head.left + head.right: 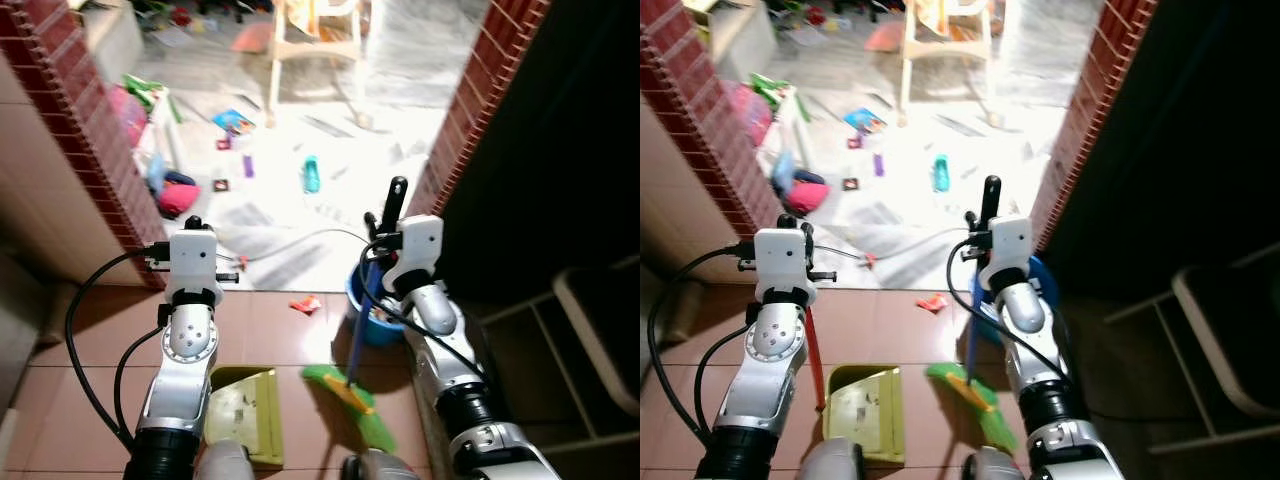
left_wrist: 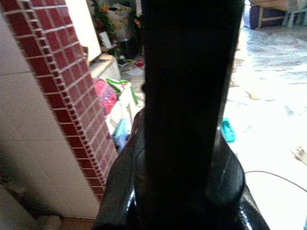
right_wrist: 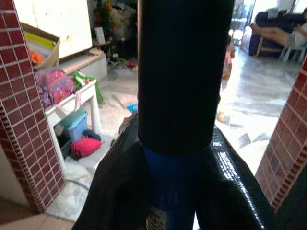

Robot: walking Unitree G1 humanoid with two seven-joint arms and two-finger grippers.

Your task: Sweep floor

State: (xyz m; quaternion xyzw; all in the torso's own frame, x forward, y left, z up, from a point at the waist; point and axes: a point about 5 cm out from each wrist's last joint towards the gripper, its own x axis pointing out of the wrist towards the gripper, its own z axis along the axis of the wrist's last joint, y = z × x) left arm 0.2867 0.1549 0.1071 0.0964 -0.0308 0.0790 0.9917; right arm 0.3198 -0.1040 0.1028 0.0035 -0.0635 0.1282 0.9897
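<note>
My left gripper (image 1: 193, 222) is shut on the dark top of the dustpan handle (image 2: 187, 96). The handle's red stick (image 1: 814, 355) runs down to the yellow-green dustpan (image 1: 245, 415), which rests on the brown tiles in front of me. My right gripper (image 1: 385, 215) is shut on the broom handle (image 3: 184, 72), black at the grip and blue below. The blue pole (image 1: 357, 340) slants down to the green broom head (image 1: 355, 400), just right of the dustpan. A red scrap (image 1: 305, 304) lies on the tiles ahead of both.
A blue bucket (image 1: 375, 325) stands against my right forearm. Brick pillars on the left (image 1: 95, 150) and right (image 1: 470, 100) frame a doorway. Beyond it, a bright floor holds scattered toys, a teal item (image 1: 311, 175), a cable and a chair (image 1: 315, 40). Dark shelving (image 1: 590, 330) is on the right.
</note>
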